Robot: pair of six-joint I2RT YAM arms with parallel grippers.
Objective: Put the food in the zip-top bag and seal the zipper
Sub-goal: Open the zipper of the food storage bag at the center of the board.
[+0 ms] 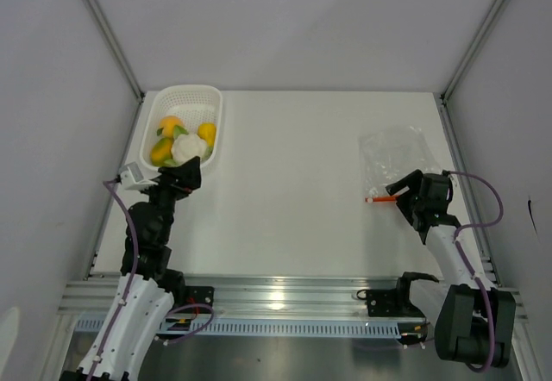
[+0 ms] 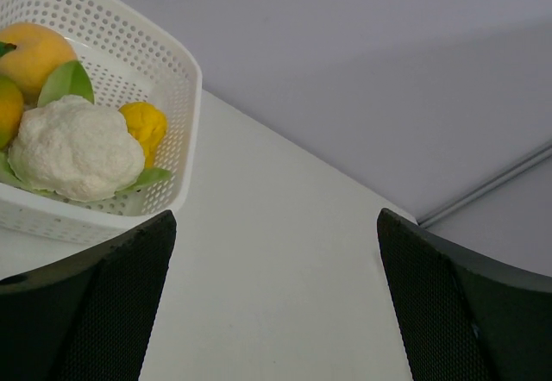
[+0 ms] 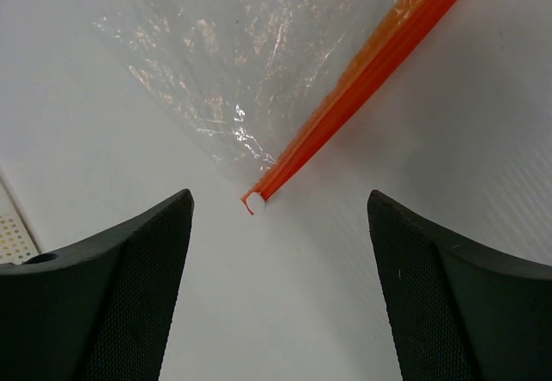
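Lying unbagged in the far-left basket [image 1: 213, 98], the food [image 1: 181, 144] is waiting by the gaping left gripper [image 2: 276, 256], the gaping right gripper [image 3: 278, 234] facing the zip-top bag [image 1: 392, 155]'s zipper [image 3: 366, 84].

A robot test cell in a lab: a bare white table [image 1: 302, 183], plain grey panels [image 1: 285, 19] framed by aluminium posts [image 1: 108, 28] beyond the left gripper [image 1: 191, 174], and a slotted metal rail [image 1: 285, 293] for mounting behind it.
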